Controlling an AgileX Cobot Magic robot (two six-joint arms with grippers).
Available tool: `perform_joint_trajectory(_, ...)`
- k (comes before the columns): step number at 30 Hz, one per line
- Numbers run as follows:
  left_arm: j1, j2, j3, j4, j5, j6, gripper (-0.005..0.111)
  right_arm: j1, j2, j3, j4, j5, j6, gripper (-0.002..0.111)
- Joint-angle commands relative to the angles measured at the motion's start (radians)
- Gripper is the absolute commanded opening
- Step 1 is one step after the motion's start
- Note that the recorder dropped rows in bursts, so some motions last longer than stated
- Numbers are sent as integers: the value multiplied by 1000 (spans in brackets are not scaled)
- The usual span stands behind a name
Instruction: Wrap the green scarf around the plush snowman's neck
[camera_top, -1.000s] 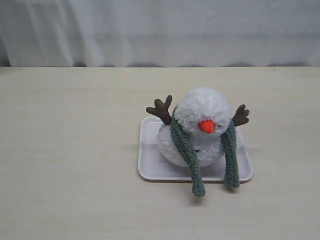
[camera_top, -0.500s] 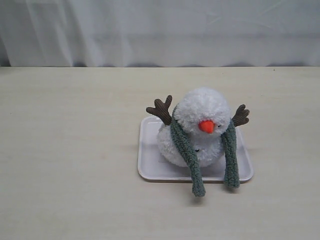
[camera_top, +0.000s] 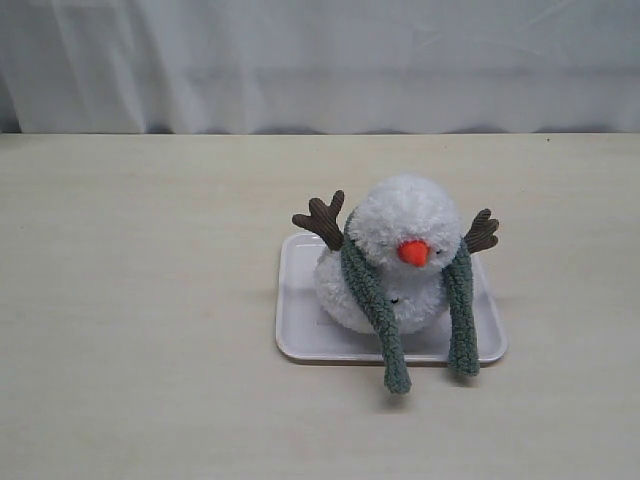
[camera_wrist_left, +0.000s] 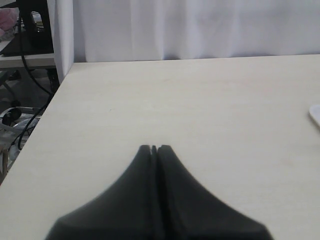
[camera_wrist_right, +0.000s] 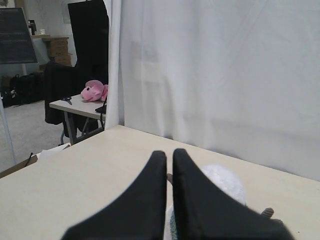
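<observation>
While green scarf (camera_top: 372, 300) drapes plush snowman (camera_top: 405, 215), left fingers (camera_wrist_left: 144, 172) pressed together, right fingers (camera_wrist_right: 151, 187) likewise.

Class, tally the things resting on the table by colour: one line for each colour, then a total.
White: 2 (plush snowman, tray)
Green: 1 (scarf)
Total: 3

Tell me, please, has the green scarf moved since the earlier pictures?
No. Both ends of the green scarf hang over the front rim of the white tray at the same spots as before.
</observation>
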Motion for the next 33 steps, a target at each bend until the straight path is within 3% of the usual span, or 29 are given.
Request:
perform_joint_trajectory(1, 0, -3, 3, -1, -15, -2, 0, 0, -4, 4, 1, -12, 3, 4)
perform_joint_trajectory(13, 0, -3, 3, -1, -15, -2, 0, -18, -90, 4, -314, -19, 3, 4)
perform_joint_trajectory(25, 0, -3, 3, -1, -10, -2, 0, -353, -90, 4, -653, -35, 3, 4)
perform_joint_trajectory(33, 0, -3, 3, -1, -10, -2, 0, -355, -90, 4, -656, -35, 3, 4)
